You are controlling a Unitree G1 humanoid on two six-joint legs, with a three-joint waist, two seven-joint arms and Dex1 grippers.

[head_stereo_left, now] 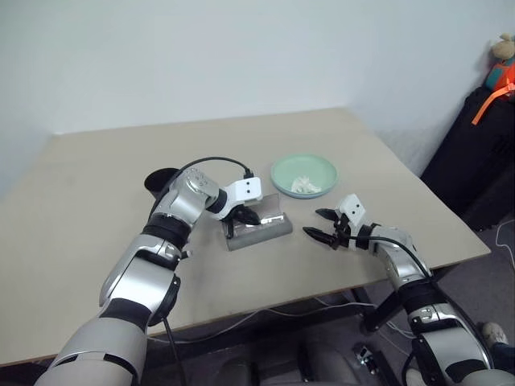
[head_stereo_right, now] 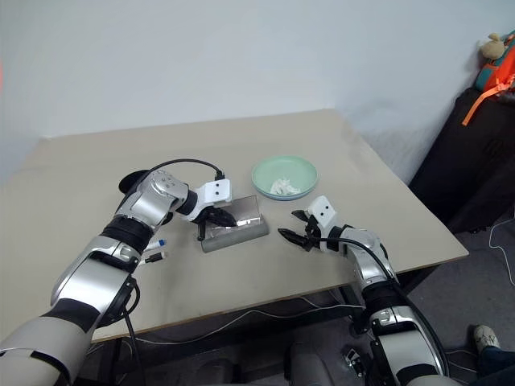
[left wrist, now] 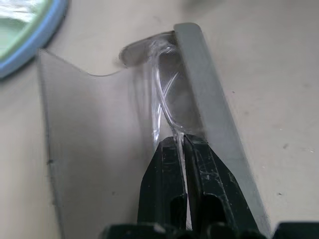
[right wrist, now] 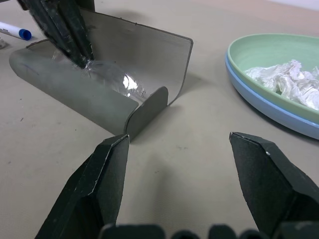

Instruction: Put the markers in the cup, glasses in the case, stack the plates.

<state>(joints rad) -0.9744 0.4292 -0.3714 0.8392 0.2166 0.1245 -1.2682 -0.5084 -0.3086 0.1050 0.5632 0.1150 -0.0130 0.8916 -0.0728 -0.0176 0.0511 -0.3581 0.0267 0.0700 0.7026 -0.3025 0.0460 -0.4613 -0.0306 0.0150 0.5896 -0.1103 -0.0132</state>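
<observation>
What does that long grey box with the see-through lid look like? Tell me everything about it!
The long grey rectangular hard case lies open on the beige table, its translucent grey lid standing up behind the rounded tray. The clear-framed glasses sit inside, pinched by the left gripper. The stacked mint green and light blue plates lie just beside it, not touching.

Beige counter [head_stereo_left: 96, 233] against plain pale wall [head_stereo_left: 241, 56]; grey floor [head_stereo_left: 483, 273] at right; black suitcase [head_stereo_left: 475, 153] with orange strap; white cables under counter
</observation>
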